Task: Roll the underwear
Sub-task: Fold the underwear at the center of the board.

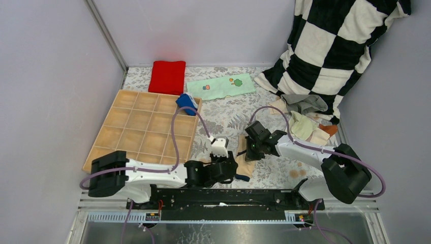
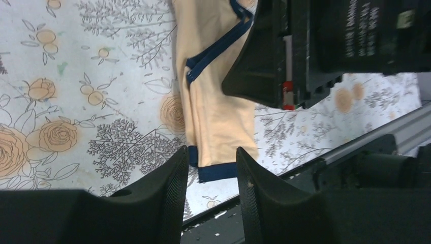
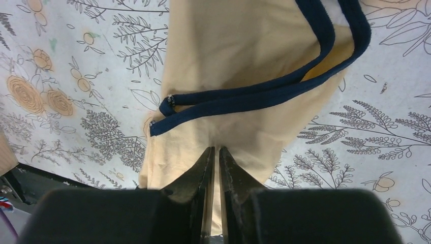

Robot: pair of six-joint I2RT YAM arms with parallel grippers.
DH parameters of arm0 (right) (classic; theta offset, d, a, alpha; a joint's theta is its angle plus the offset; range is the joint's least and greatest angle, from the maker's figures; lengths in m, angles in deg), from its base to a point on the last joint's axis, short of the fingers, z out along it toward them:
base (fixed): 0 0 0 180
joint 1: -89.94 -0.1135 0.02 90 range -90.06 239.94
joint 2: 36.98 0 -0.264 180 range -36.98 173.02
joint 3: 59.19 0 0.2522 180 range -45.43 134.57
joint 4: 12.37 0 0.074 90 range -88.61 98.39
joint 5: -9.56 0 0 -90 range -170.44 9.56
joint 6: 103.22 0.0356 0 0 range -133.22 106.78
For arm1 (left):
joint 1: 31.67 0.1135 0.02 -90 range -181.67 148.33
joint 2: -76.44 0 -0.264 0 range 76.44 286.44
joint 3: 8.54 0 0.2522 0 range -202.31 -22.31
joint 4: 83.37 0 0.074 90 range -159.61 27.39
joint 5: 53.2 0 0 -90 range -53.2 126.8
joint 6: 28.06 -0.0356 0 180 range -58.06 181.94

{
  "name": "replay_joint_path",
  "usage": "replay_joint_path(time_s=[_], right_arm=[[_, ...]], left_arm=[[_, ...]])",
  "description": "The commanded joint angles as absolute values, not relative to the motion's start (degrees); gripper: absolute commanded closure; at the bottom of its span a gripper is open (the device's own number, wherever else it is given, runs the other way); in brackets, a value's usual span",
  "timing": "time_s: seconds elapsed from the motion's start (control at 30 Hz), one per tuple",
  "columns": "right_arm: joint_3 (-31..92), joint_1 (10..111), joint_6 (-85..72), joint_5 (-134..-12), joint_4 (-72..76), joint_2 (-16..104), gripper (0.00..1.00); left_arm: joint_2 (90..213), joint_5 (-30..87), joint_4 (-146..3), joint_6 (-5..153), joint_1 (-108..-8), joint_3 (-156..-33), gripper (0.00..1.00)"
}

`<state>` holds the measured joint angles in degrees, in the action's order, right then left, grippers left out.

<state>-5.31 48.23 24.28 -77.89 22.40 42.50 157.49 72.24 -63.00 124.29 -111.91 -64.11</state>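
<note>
A tan underwear (image 1: 244, 158) with navy trim lies folded into a long strip on the floral mat between my two grippers. In the left wrist view its navy hem (image 2: 218, 172) sits just past my left gripper (image 2: 212, 157), whose jaws stand open and apart from the cloth. My right gripper (image 3: 216, 151) is shut, pinching a fold of the tan underwear (image 3: 244, 56) near the navy leg trim. From above, the left gripper (image 1: 231, 170) is at the strip's near end and the right gripper (image 1: 252, 147) at its right side. A blue striped brief (image 1: 186, 101) rests in the wooden tray.
A wooden compartment tray (image 1: 145, 129) lies at the left. A red folded cloth (image 1: 167, 76) and a mint printed cloth (image 1: 221, 86) lie at the back. A pile of other briefs (image 1: 305, 124) sits below a black-and-white checkered cloth (image 1: 335, 46) at the right.
</note>
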Motion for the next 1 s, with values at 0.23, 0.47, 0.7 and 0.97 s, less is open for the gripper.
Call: replay_joint_path(time_s=[0.23,0.47,0.7,0.97], right_arm=[[-5.92,47.67,26.94,-81.22,24.3,29.34,0.81],[-12.12,47.67,31.35,-80.53,22.94,27.48,0.81],[-15.21,47.67,33.45,-81.42,20.78,27.57,0.81],[-11.84,47.67,34.28,-89.39,27.73,26.6,0.64]], left_arm=[[155.12,66.03,-75.21,113.68,-106.02,-63.15,0.66],[161.35,58.61,-82.69,109.06,-105.13,-64.13,0.72],[168.96,56.35,-86.16,110.1,-104.38,-64.39,0.76],[166.17,57.48,-82.16,110.3,-102.84,-65.39,0.76]])
